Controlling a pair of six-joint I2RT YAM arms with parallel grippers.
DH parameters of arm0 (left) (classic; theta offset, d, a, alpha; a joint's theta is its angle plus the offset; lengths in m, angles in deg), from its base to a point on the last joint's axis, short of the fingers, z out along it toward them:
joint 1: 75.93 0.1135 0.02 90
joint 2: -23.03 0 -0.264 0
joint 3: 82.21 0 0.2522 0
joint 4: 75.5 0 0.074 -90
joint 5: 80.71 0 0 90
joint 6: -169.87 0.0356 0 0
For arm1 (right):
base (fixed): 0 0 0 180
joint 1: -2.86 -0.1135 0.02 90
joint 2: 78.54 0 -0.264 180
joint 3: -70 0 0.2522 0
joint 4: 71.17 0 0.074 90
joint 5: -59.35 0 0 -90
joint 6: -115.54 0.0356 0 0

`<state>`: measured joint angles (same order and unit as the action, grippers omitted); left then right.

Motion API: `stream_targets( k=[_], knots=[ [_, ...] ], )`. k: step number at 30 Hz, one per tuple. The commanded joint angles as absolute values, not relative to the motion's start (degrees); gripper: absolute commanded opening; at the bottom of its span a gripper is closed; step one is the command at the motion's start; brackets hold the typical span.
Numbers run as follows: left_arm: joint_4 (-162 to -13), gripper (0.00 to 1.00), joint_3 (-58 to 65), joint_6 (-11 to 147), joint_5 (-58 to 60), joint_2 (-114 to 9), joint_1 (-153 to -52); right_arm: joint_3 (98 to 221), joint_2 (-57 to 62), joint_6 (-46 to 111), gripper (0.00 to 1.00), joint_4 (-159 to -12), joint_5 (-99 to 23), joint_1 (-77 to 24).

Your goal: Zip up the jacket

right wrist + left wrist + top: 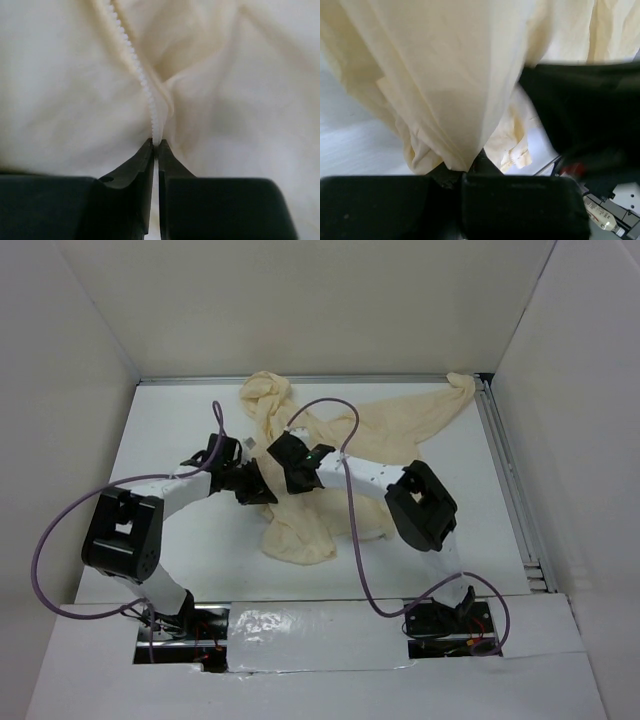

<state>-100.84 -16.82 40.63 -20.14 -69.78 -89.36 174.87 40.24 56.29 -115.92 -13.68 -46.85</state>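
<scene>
The cream jacket (330, 455) lies wrinkled across the middle and back of the white table. My left gripper (258, 486) is shut on a fold of the jacket's fabric (445, 100), which hangs taut from its jaws in the left wrist view. My right gripper (285, 452) sits close beside it over the jacket. Its jaws are shut on the white zipper (142, 80), pinching it at the tips (156, 145). The zipper's teeth run up and left from there. The slider is hidden.
White walls enclose the table on the left, back and right. A metal rail (510, 480) runs along the right edge. Purple cables (352, 530) loop over the jacket and the near table. The right gripper's body (585, 115) shows dark in the left wrist view.
</scene>
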Motion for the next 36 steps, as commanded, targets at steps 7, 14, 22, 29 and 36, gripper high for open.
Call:
stream_targets(
  k=[7,14,22,29,36],
  knots=[
    [-101.83,0.00,-20.82,41.90,-17.88,-65.56,-84.19,167.36,32.65,63.25,0.00,-118.43,-4.18,-37.41],
    [-103.76,0.00,-21.61,42.96,-15.50,-63.19,-82.35,152.95,22.98,62.19,0.02,-108.41,-22.81,-25.28],
    [-104.73,0.00,-19.85,43.48,-16.38,-61.52,-81.91,148.01,14.28,57.71,0.58,-106.73,-23.10,-25.43],
    [-105.26,0.00,-17.39,44.54,-16.99,-59.59,-83.22,148.19,9.53,54.19,0.60,-109.28,-17.55,-38.44],
    [-107.90,0.34,-8.43,50.68,-19.07,-63.71,-79.45,139.85,4.25,57.80,0.59,-103.93,-25.88,-44.24]
  ],
)
